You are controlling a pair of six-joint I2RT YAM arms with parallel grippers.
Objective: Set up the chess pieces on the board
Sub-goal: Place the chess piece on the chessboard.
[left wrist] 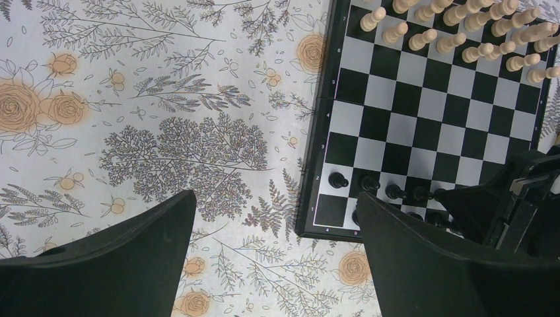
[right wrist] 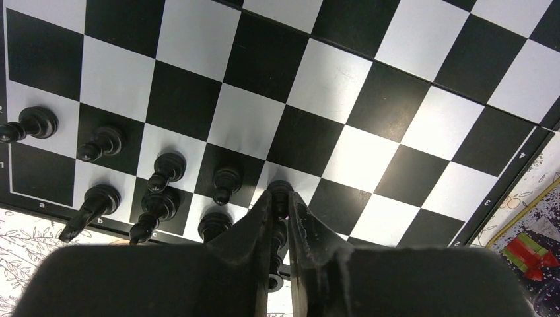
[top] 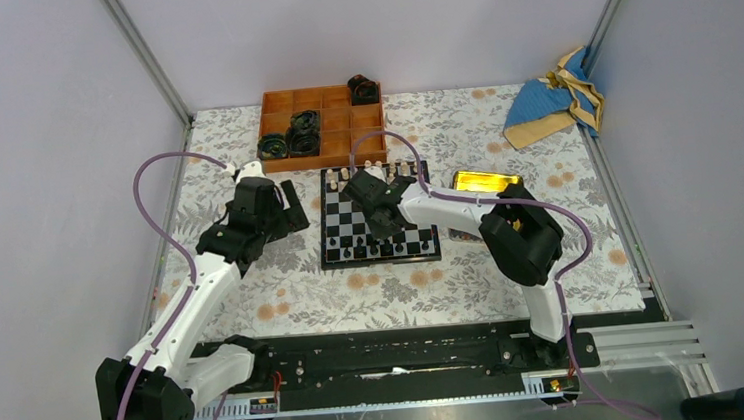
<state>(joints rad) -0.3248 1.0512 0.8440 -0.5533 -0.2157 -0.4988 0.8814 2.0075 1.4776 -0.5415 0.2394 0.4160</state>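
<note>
My right gripper [right wrist: 280,197] is clamped on 1 black pawn [right wrist: 280,187] at the board [right wrist: 370,158], in line with 4 black pawns [right wrist: 165,165] near its edge; my left gripper [left wrist: 276,198] hangs fully released above the floral cloth [left wrist: 165,132] beside the board.

Small black chess pieces [right wrist: 168,166] stand upright on rows 1 and 2 of the black-and-silver checkered board [right wrist: 370,99].
</note>
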